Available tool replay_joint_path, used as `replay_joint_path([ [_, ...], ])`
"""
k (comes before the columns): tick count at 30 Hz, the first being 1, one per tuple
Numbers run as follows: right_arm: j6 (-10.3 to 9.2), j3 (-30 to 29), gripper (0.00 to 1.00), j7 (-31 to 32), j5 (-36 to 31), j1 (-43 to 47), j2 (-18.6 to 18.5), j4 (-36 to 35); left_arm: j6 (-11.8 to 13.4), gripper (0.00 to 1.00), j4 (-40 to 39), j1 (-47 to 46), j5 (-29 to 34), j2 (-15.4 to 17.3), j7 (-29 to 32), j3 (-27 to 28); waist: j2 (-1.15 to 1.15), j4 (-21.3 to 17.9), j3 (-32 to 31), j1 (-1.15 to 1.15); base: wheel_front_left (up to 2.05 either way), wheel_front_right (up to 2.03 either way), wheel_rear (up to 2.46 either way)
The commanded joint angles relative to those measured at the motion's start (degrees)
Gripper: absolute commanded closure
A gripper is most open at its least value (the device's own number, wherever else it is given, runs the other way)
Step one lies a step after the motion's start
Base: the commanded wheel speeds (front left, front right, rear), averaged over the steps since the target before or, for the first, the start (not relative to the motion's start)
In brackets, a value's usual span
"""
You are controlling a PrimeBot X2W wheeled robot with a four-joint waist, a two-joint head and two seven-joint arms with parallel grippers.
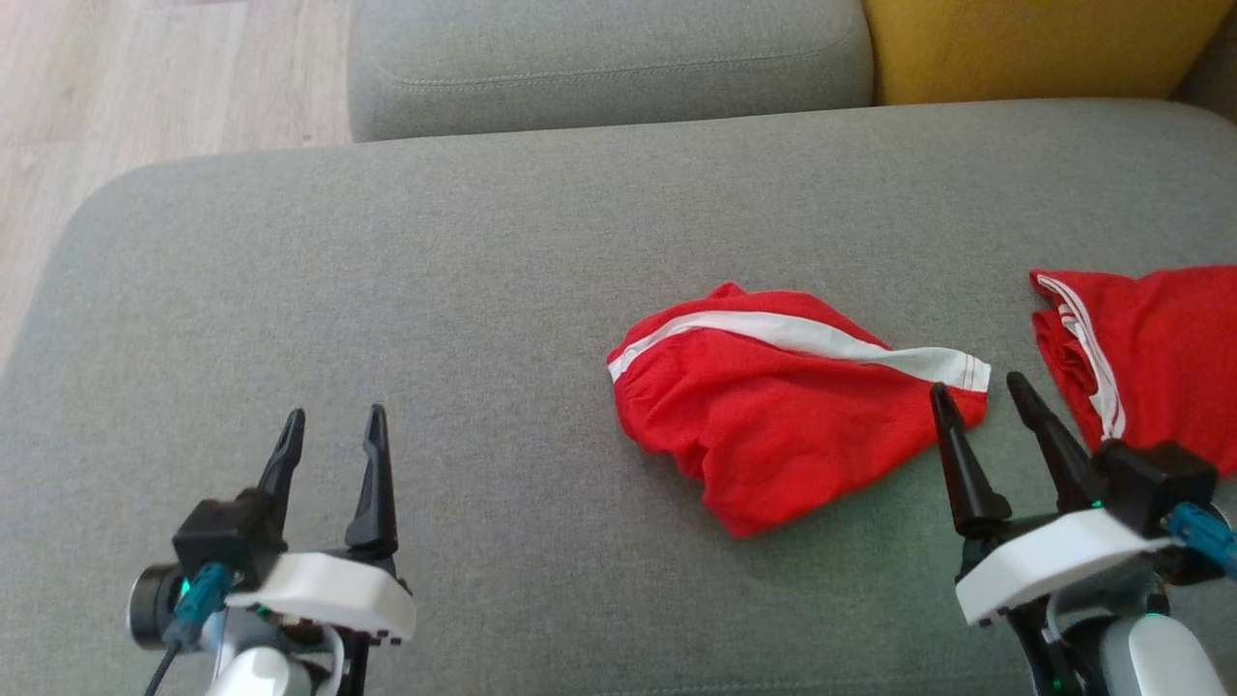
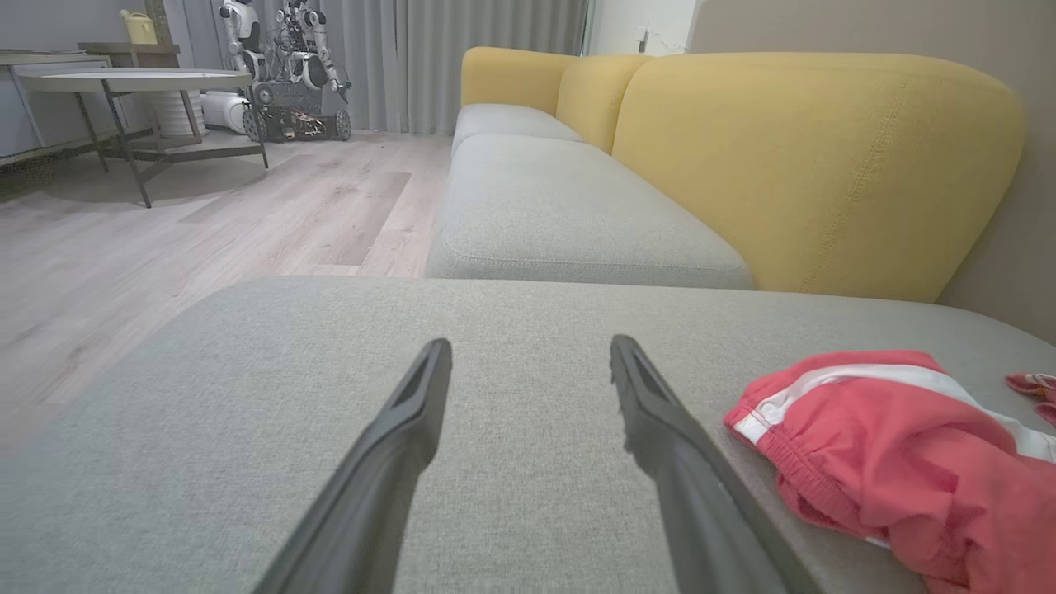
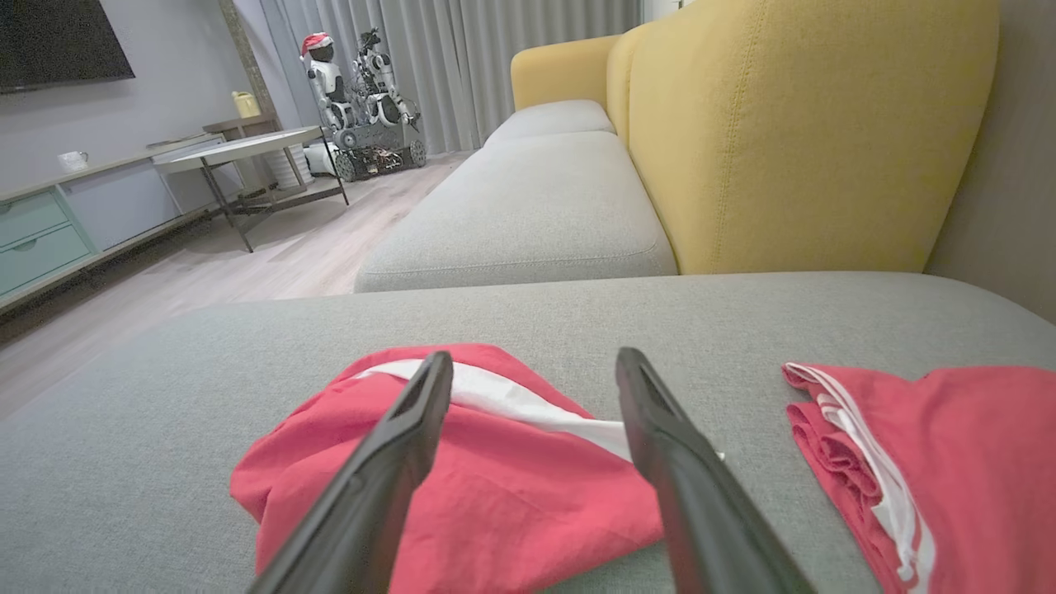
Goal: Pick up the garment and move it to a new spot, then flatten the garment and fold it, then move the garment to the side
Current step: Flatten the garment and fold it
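Grey upholstery lies under both arms. My left tool (image 1: 334,416) is spread wide over the bare sofa seat (image 1: 387,290), gripping nothing. My right tool (image 1: 977,385) is also spread and empty, its tips at the right end of the crumpled red garment (image 1: 773,416) with a white stripe. That garment lies right of centre on the seat. A second red garment (image 1: 1160,348) lies apart at the right edge. Beyond are another grey cushion (image 1: 609,58), a yellow backrest (image 1: 1024,48) and pale wood floor (image 1: 145,97).
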Motion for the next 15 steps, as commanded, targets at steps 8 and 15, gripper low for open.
replay_joint_path([
  [8,-0.05,1.19,0.00,0.68,-0.40,-1.16,-0.78,-2.81,1.49,0.00,-4.37,-1.03,0.40,2.14,1.10,2.22,0.00,0.17,-0.02,0.00,0.00,0.00,0.00],
  [15,-0.05,1.22,0.00,0.81,-0.37,-1.20,-0.79,-2.87,1.66,0.00,-4.70,-0.92,0.17,2.15,1.36,2.03,0.00,0.02,0.03,0.00,0.00,0.00,0.00],
])
